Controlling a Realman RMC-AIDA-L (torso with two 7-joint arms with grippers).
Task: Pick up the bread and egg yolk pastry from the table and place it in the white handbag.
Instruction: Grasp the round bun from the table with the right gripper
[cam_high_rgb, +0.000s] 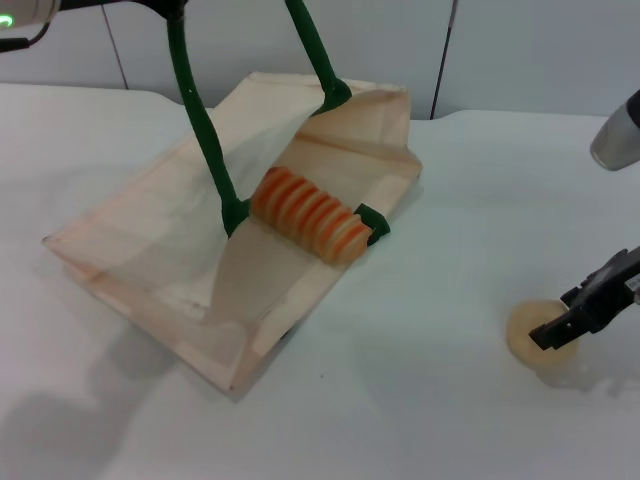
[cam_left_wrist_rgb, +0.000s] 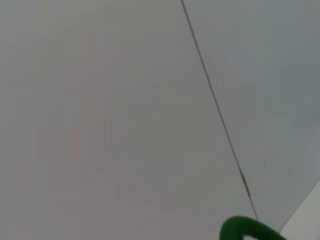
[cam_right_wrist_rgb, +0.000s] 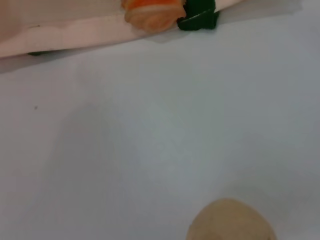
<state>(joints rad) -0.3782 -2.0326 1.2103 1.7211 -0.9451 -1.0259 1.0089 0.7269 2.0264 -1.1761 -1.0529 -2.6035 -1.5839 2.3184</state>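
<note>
The white handbag lies on the table with its mouth held up. The striped orange bread lies inside its mouth; the right wrist view shows the bread's end and the bag's edge. My left gripper is at the top edge, shut on the bag's green handle, which also shows in the left wrist view. The egg yolk pastry sits on the table at the right and shows in the right wrist view. My right gripper is open just over it.
The white table runs across the view, with a grey wall behind it. A second green handle tab lies at the bag's mouth beside the bread.
</note>
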